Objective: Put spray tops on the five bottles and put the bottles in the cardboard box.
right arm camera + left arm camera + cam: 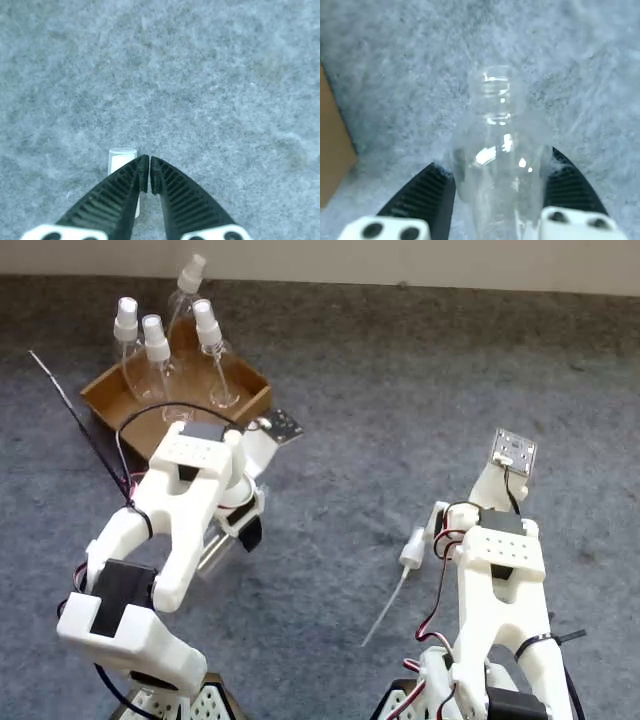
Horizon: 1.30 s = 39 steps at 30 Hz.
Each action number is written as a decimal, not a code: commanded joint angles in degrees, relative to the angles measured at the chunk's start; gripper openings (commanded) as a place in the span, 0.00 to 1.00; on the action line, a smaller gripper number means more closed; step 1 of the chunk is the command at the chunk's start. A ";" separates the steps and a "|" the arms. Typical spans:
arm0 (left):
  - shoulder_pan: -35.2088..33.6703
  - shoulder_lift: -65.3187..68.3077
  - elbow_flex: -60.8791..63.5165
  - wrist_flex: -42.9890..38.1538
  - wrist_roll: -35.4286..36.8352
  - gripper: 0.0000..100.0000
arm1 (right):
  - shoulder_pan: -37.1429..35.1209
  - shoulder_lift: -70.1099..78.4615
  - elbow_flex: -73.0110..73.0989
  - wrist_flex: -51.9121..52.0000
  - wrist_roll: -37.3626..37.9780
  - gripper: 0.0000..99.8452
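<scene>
A clear bottle (496,125) with a bare open neck is clamped between the black fingers of my left gripper (497,170). In the high view this bottle (212,553) lies low over the carpet under the left gripper (235,532), just in front of the cardboard box (100,400). Several bottles with white spray tops (158,355) stand upright in the box. A loose spray top (412,548) with its long thin tube lies on the carpet beside the right arm. My right gripper (146,173) is shut on nothing, and the spray top (121,159) rests right beside one finger.
Grey carpet (400,390) covers the whole table. A thin black cable-tie tail sticks out from my left arm beside the box. Open carpet lies between the two arms and to the right of the box.
</scene>
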 commanded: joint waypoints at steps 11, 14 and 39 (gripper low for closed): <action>5.58 -0.22 -17.36 20.48 -0.09 0.06 | -0.66 -1.27 -0.13 -1.36 -0.18 0.01; 8.22 -0.31 -20.88 23.21 -0.09 0.06 | -0.66 -1.27 -0.13 -1.36 -0.18 0.01; 10.07 -29.05 -16.92 20.66 16.70 0.06 | -0.66 -1.27 1.36 -1.45 -0.18 0.01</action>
